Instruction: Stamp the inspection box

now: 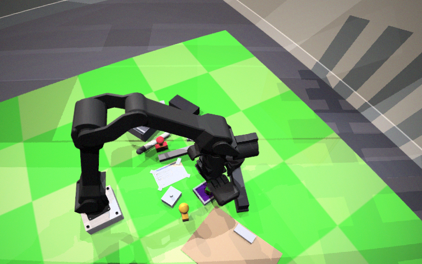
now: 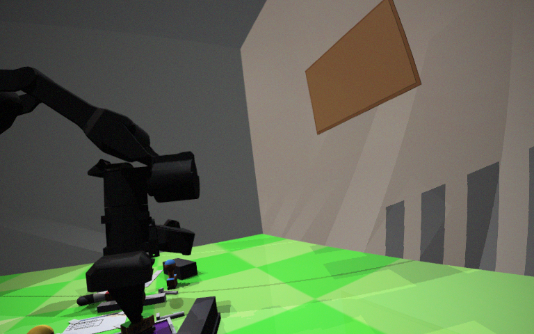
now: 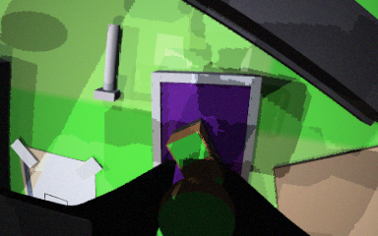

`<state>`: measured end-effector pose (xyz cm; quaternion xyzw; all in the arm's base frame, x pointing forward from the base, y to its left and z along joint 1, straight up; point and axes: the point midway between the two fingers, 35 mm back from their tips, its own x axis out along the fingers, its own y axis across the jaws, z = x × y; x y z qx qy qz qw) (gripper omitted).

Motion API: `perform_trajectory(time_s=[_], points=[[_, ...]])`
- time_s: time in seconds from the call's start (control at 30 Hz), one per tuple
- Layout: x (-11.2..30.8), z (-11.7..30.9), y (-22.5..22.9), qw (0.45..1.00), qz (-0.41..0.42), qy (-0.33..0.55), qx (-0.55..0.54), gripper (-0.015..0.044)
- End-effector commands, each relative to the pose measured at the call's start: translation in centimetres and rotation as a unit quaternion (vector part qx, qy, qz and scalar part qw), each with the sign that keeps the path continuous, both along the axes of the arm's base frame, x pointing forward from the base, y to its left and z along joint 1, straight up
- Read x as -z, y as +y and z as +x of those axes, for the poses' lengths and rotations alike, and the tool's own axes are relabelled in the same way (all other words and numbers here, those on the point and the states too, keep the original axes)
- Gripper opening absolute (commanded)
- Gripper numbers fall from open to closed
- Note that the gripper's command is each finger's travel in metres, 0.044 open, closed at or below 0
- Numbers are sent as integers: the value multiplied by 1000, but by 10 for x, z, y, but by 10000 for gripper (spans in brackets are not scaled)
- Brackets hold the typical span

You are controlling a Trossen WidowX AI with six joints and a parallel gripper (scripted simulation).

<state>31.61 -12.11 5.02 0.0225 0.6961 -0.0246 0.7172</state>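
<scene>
My gripper (image 1: 210, 186) (image 2: 135, 318) (image 3: 199, 173) is shut on a stamp (image 1: 207, 190) (image 2: 138, 326) (image 3: 189, 147) with a brown block, a green top and a dark green knob. The stamp is over the purple ink pad (image 1: 200, 190) (image 2: 162, 327) (image 3: 156, 113), slightly turned against its pale rim. Its underside is hidden, so I cannot tell whether it touches the ink. The white card (image 1: 170, 176) (image 2: 94, 323) (image 3: 69, 174), with taped corners, lies beside the pad. Part of a box outline shows at its lower edge in the wrist view; no print is discernible.
A yellow-knobbed stamp (image 1: 183, 208) and a pale square with a small knob (image 1: 171, 196) stand near the pad. A red stamp (image 1: 160, 145), a blue-knobbed stamp (image 2: 170, 271) and a marker (image 1: 152, 144) are farther back. A long dark block (image 1: 242, 199) (image 3: 305, 44) and tan board (image 1: 214, 233) (image 3: 330, 187) flank the pad.
</scene>
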Motion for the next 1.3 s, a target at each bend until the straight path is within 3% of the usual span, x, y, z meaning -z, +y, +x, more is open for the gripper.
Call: perform_trajectory(time_s=[0.0, 1.27], points=[[-4, 0, 0, 1000, 1, -2, 0, 0], [-53, -1, 1, 1000, 1, -2, 0, 0]])
